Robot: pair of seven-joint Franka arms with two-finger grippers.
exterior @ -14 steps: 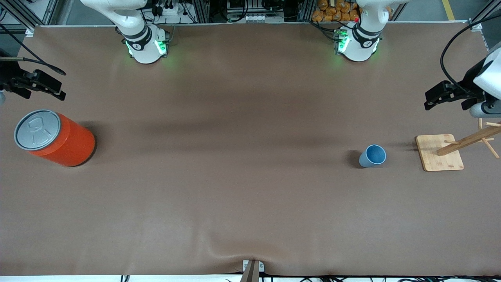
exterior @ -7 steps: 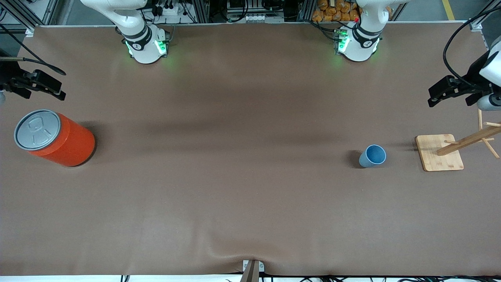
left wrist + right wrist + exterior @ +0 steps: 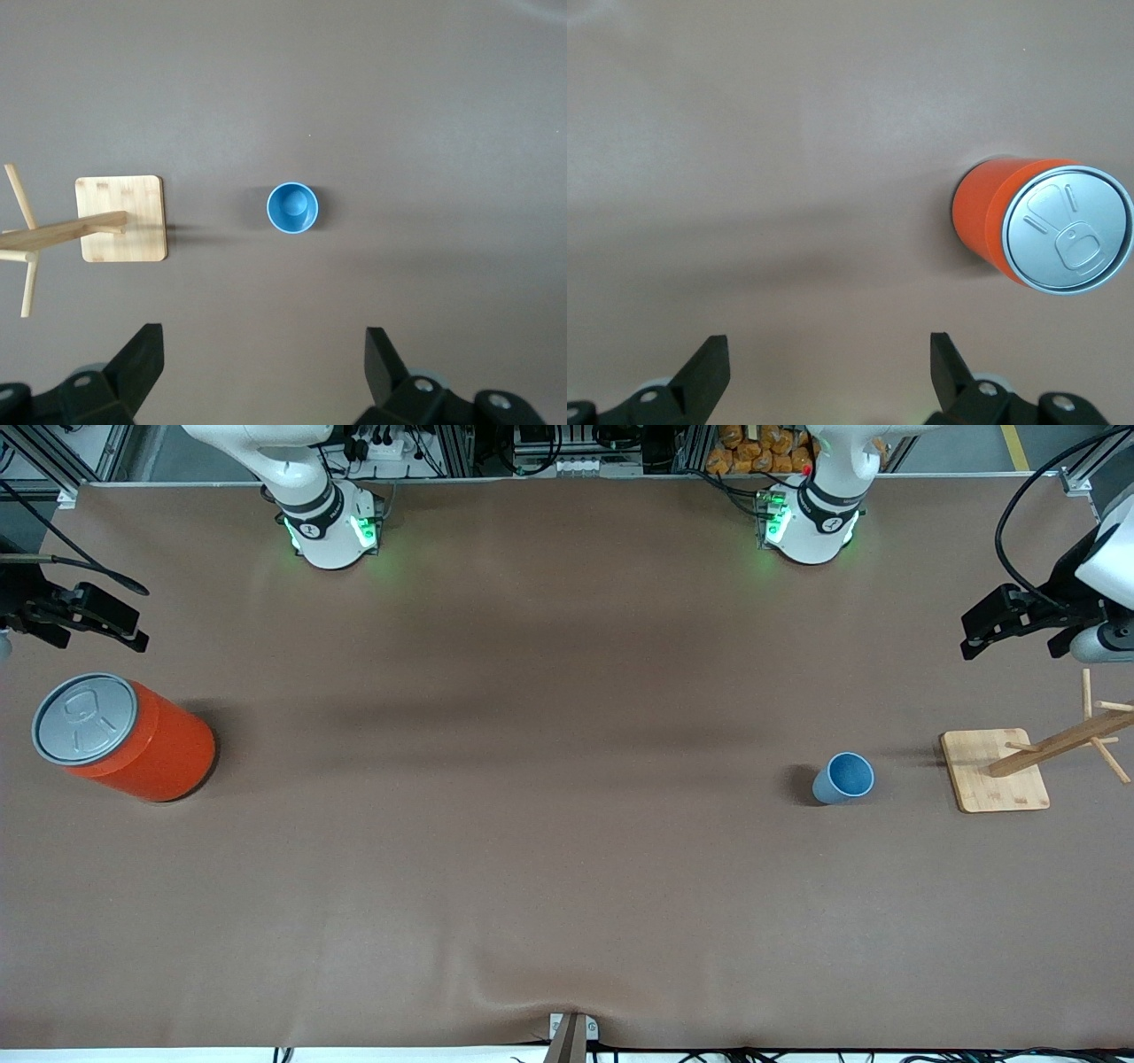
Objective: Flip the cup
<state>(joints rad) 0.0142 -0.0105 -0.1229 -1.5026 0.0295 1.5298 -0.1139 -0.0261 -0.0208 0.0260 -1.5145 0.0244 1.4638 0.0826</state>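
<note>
The cup is a small light-blue tumbler that stands upright on the brown table, mouth up, toward the left arm's end. The left wrist view looks straight down into the cup, showing its darker blue inside. My left gripper hangs open and empty in the air at that end of the table, apart from the cup. In its own view the left gripper has only bare table between its fingers. My right gripper waits open and empty at the other end, as the right wrist view of the gripper also shows.
A wooden peg stand on a square base stands beside the cup, closer to the table's end, and its base also shows in the left wrist view. A big orange can with a grey pull-tab lid stands at the right arm's end.
The left gripper has shifted slightly in the air near the wooden stand. The cup, the can and the right arm have not moved.
</note>
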